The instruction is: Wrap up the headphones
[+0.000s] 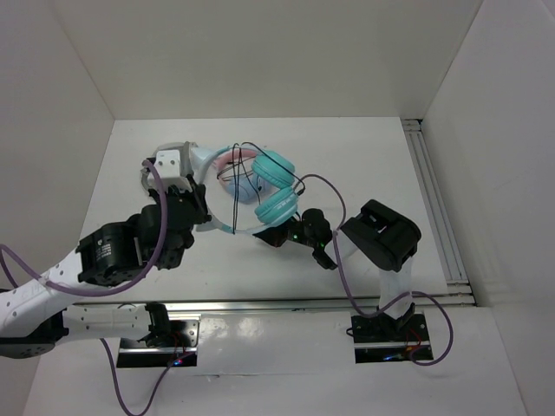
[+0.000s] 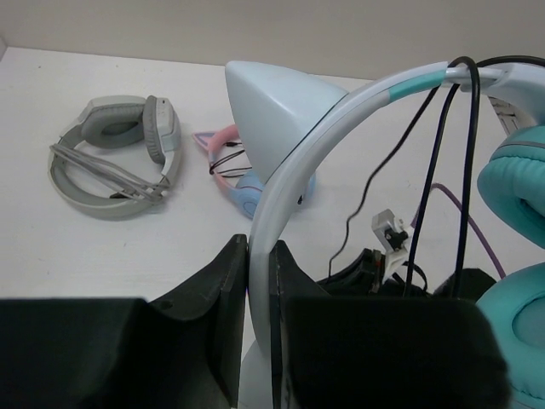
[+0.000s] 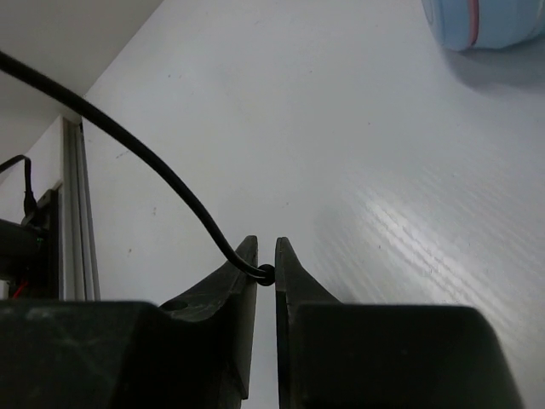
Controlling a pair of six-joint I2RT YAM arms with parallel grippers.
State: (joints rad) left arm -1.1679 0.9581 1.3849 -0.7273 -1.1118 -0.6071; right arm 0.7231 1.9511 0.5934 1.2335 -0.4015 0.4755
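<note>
Locate the headphones [image 1: 277, 205] over the middle of the worktop [image 1: 373, 165], teal cups turned toward its right edge. Note that the left gripper [image 2: 260, 247] is clenched on the pale headband [image 2: 332, 119]. Note that the right gripper [image 3: 265, 256], nearer the front edge, pinches the thin black cable [image 3: 145, 153] between its fingertips. A grey-white pair [image 2: 115, 158] lies toward the back-left corner, with a pink-banded pair [image 2: 223, 146] just beside it.
</note>
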